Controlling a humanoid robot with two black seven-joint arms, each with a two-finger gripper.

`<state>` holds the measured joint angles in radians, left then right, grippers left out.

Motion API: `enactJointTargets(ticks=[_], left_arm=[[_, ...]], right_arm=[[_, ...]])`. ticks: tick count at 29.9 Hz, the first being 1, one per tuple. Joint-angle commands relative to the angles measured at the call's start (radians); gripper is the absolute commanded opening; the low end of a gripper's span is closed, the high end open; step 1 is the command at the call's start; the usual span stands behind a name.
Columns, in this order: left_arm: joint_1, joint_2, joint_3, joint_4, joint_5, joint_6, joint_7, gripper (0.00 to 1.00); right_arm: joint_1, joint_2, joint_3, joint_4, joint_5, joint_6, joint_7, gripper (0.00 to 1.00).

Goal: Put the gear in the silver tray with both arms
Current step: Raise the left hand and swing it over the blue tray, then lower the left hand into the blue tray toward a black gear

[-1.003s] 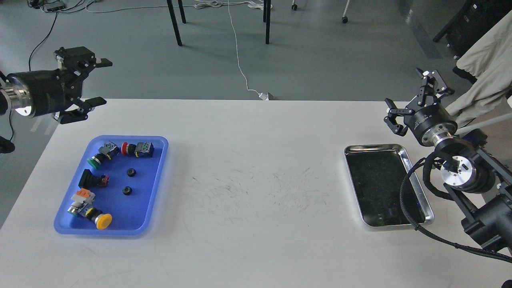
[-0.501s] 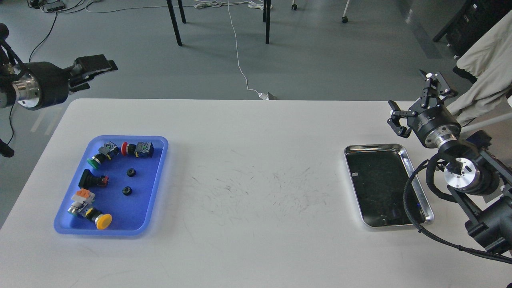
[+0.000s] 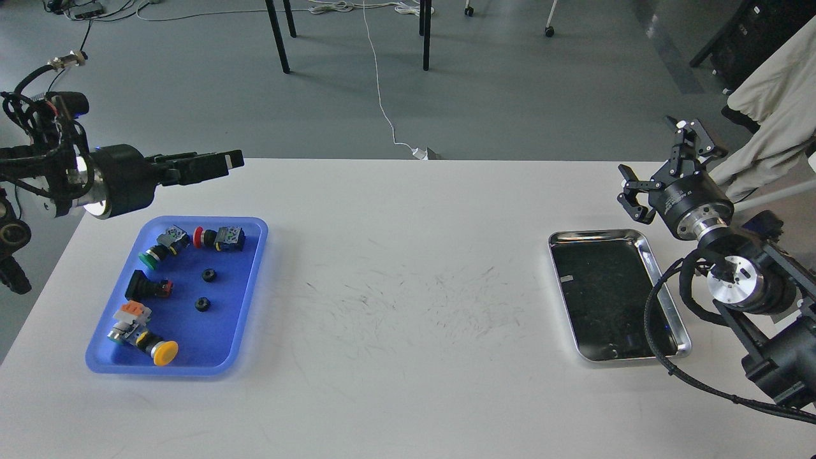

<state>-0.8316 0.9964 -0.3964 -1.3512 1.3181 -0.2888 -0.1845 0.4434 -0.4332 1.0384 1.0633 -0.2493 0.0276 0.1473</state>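
Head view showed you the silver tray (image 3: pixel 663 290) just below your splayed right gripper (image 3: pixel 660 169); left gripper (image 3: pixel 210 164), seen edge-on, open or closed, I cannot tell.

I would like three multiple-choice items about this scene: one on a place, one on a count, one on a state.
1. Where does the shiny rectangular steel tray lie on the white table?
A. far left
B. right side
C. centre

2. How many small black gears lie in the blue plastic tray?
A. two
B. five
C. none

3. The right end effector is:
A. gripping a gear
B. open and empty
C. inside the steel tray

Key: 1 B, it lies beside the right arm; 2 A, two dark rings show; 3 B, its fingers are spread above the table.
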Motion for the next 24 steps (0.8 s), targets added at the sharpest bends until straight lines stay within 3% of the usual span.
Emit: enactJointTargets(ticks=[1, 4, 9, 13, 19, 24], left_arm=[[0.028, 0.004, 0.004, 0.010, 0.013, -0.004, -0.048, 0.99], [0.042, -0.005, 0.005, 0.046, 0.048, 0.000, -0.139, 0.99], [0.052, -0.005, 0.071, 0.061, 0.125, 0.008, -0.165, 0.99], [0.055, -0.004, 0.076, 0.079, 0.170, 0.007, -0.213, 0.98], [0.055, 0.002, 0.074, 0.102, 0.331, 0.017, -0.216, 0.98], [0.042, 0.010, 0.070, 0.104, 0.395, 0.086, -0.216, 0.98]], right_arm=[[-0.002, -0.007, 0.000, 0.000, -0.001, 0.000, 0.000, 0.99], [-0.003, -0.010, 0.000, 0.001, -0.001, 0.000, 0.000, 0.99], [-0.002, -0.019, 0.000, 0.003, -0.001, 0.000, 0.000, 0.99], [-0.003, -0.027, -0.001, 0.004, -0.001, 0.000, 0.000, 0.99], [-0.003, -0.033, -0.001, 0.004, -0.001, 0.000, 0.000, 0.99], [-0.006, -0.033, -0.003, 0.004, -0.004, 0.000, 0.000, 0.99]])
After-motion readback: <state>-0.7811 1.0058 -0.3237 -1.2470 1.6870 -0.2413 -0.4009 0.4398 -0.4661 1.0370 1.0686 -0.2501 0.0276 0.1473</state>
